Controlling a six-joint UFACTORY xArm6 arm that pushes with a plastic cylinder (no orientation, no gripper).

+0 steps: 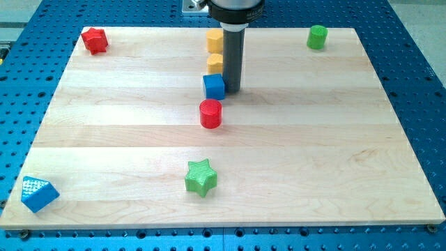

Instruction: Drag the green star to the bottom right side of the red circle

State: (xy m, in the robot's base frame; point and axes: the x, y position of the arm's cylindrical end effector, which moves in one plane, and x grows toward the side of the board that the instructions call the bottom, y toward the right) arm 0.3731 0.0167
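The green star (201, 177) sits well apart from my tip (232, 90), at its seven o'clock. The red circle (210, 113) lies between them. The arm has no jaws, only a rod.

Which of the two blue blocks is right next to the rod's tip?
The blue cube near the board's middle, sitting just to the view's left of my tip. The other blue block lies far off at the bottom-left corner.

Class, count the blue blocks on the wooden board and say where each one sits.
2: a blue cube near top centre, beside my tip; a blue block at bottom-left corner. Others might hide behind the rod.
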